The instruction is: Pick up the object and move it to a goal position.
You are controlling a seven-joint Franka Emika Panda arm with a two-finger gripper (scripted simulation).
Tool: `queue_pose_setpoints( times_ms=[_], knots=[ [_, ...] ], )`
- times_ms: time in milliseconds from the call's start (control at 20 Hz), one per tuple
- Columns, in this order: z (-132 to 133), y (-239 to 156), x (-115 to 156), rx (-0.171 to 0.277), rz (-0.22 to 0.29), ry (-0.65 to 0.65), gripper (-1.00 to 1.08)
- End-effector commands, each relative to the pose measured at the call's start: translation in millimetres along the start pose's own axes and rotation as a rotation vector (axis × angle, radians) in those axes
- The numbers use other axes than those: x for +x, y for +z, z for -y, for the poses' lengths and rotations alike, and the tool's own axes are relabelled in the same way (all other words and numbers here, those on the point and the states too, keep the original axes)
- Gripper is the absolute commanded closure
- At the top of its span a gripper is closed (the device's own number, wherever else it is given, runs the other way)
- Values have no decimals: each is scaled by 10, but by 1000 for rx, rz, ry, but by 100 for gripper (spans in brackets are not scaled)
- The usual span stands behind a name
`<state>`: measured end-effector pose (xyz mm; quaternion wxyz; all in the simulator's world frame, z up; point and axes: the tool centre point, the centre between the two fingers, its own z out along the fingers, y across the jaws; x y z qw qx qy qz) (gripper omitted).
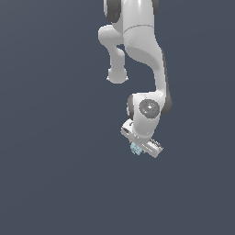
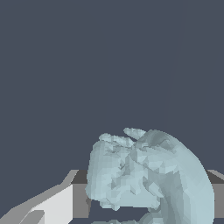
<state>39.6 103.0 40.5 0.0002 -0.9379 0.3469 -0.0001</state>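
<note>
The object is a tiny pale blue-white faceted lump with teal patches, seen just under the white hand of the arm in the exterior view. My gripper is shut on it and holds it over the flat grey ground. In the wrist view the object fills the space between the grey fingers, one on each side of it. The fingertips themselves are hidden behind the hand in the exterior view.
The white Panda arm comes down from the top middle of the exterior view. Plain dark grey-blue ground lies all around it. No goal marker shows.
</note>
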Motion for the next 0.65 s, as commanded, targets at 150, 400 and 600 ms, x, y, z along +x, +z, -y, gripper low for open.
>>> queue_pose_setpoints(
  times_ms=[150,400,600],
  knots=[
    [186,-3,79,0,0,0,108],
    [271,-4,116,0,0,0,108],
    [291,-4,125,0,0,0,108]
  ],
)
